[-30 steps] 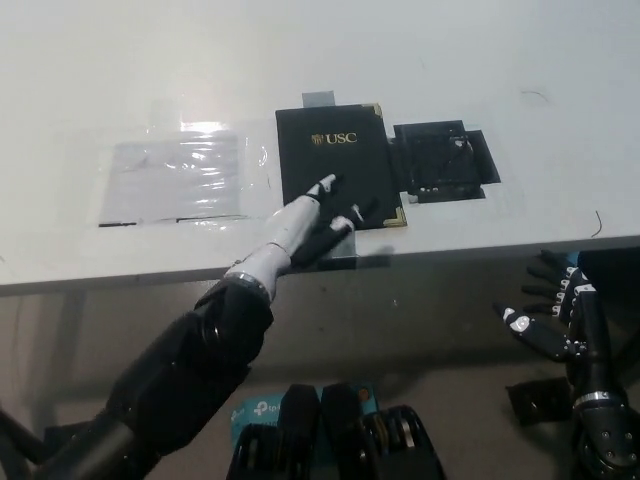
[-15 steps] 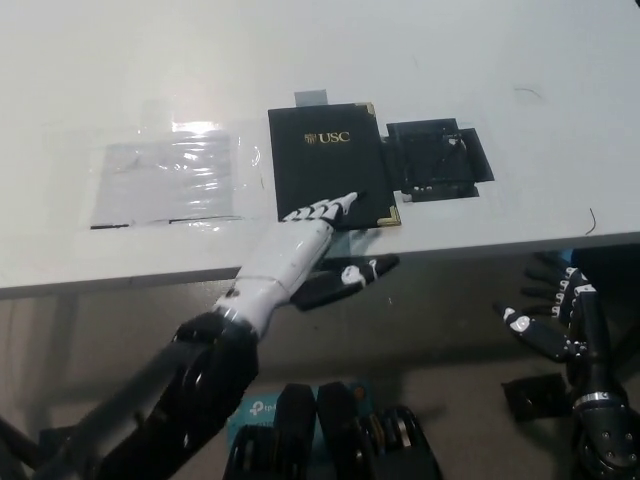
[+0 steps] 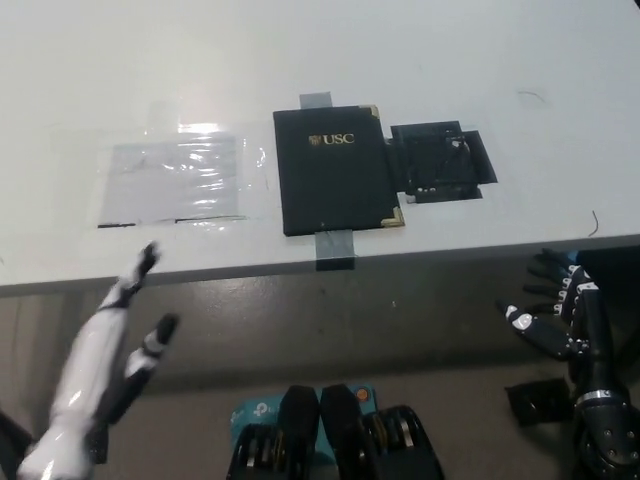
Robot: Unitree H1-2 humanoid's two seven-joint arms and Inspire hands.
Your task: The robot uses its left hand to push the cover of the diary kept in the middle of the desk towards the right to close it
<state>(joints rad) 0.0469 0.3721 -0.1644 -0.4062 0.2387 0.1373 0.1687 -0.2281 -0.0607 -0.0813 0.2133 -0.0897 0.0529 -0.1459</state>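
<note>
- A white desk point(image 3: 420, 60) fills the upper part of the head view; its near edge runs across the picture from left to right.
- The diary point(image 3: 335, 170) lies closed and flat near the middle of the desk, close to the near edge, dark cover up with gold "USC" lettering and gold corners.
- A grey tape strip point(image 3: 318, 99) sits at the diary's far edge; another grey tape piece point(image 3: 335, 247) at its near edge reaches the desk edge.
- A clear plastic sheet point(image 3: 180, 180) lies flat to the left of the diary.
- A black square patch point(image 3: 440, 160) lies just right of the diary, touching its right side.
</note>
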